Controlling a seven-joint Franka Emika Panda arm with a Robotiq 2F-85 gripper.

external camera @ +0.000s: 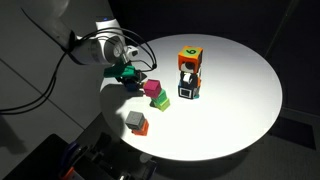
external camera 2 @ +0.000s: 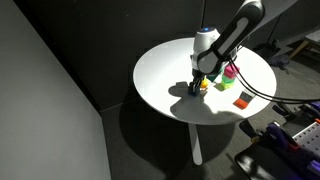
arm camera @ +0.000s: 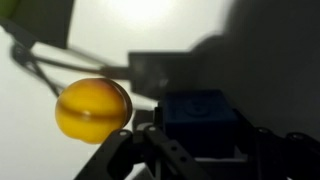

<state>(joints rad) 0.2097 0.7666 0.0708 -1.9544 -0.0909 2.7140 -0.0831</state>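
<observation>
In the wrist view my gripper is open, with a dark blue block between its two fingers, which stand a little apart from the block's sides. A round yellow-orange object lies just left of the block. In both exterior views the gripper is low over the white round table, close to its edge. A green part of my hand sits right by the gripper, and the yellow object shows just under it.
A magenta block lies beside the gripper. A stack of blocks, orange on top and white-black at the bottom, stands mid-table. A grey block lies near the front edge. An orange-red block lies right by the grey one.
</observation>
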